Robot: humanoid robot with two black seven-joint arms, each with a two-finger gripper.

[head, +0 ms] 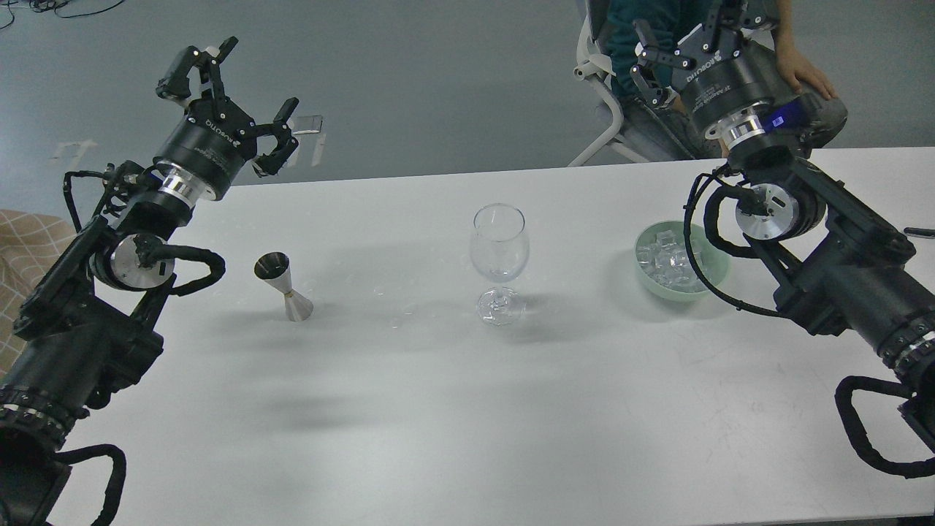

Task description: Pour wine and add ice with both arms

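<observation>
Both end effectors hang in the air, empty, beyond the far edge of the counter [453, 409], a broad white surface that fills most of the view. Of the things in sight the two black arms are next largest: the left arm [95, 307] rises from the lower left corner and the right arm [840, 285] from the lower right, each with a silver wrist ring and looped black cable. At the far end of the left arm, the left end effector [226, 88] points up and away over the grey floor, its two fingers spread wide apart with nothing between them. High at the upper right, the right end effector [694, 36] is likewise released, fingers splayed, in front of a seated person [796, 66] on a white chair [606, 124]. On the counter, a clear wine glass [498, 256] stands upright near the middle; whether any wine lies in its bowl cannot be told. Well to its right, partly behind the right arm's cable, sits a pale green bowl [719, 281], and the ice [661, 263] is piled inside it as clear cubes. Well to the left of the glass stands a small steel jigger [283, 286], tilted slightly, with its contents not discernible.
</observation>
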